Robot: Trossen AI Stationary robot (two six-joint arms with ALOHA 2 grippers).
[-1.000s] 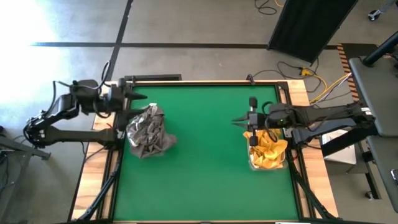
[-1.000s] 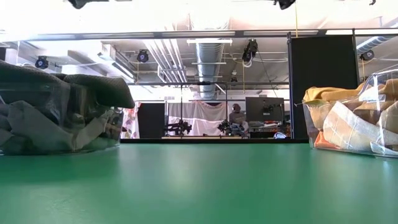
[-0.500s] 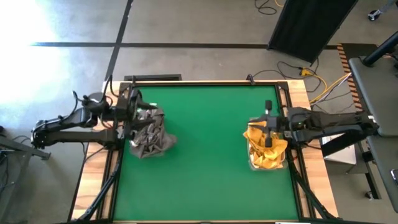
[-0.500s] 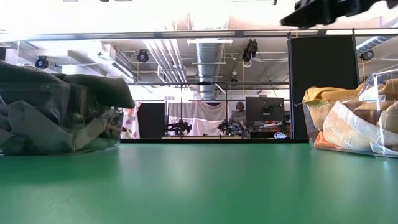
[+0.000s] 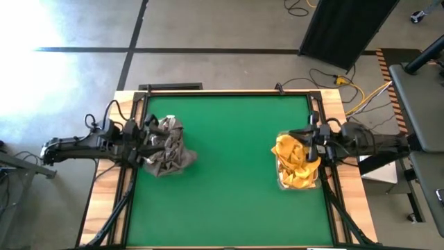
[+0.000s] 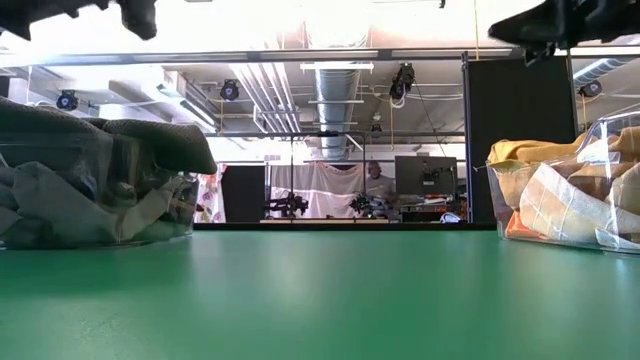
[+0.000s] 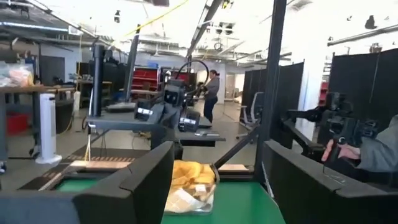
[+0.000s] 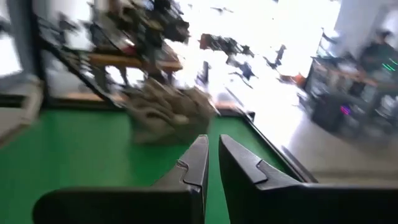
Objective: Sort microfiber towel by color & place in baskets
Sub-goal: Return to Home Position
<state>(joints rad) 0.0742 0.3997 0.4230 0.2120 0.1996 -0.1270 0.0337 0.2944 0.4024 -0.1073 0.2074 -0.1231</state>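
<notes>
The left gripper hangs at the left edge of the green table, its fingers spread wide apart and holding nothing. Just inward of it, a heap of grey microfiber towels fills the left bin, a see-through plastic box, and mounds above its rim. Whether the gripper touches the heap cannot be told. Straight ahead of this gripper, across the table, sit the orange-yellow microfiber towels under the dark right arm.

The right gripper sits at the table's right edge, its fingers drawn together with only a slit between them, clamped on nothing. It hangs over the outer side of the right bin, also see-through, which is packed with the orange-yellow towels; they bulge above its rim. Ahead of this gripper, well apart across the green surface, lies the grey heap.

Beyond the table, a person stands among workshop benches.
</notes>
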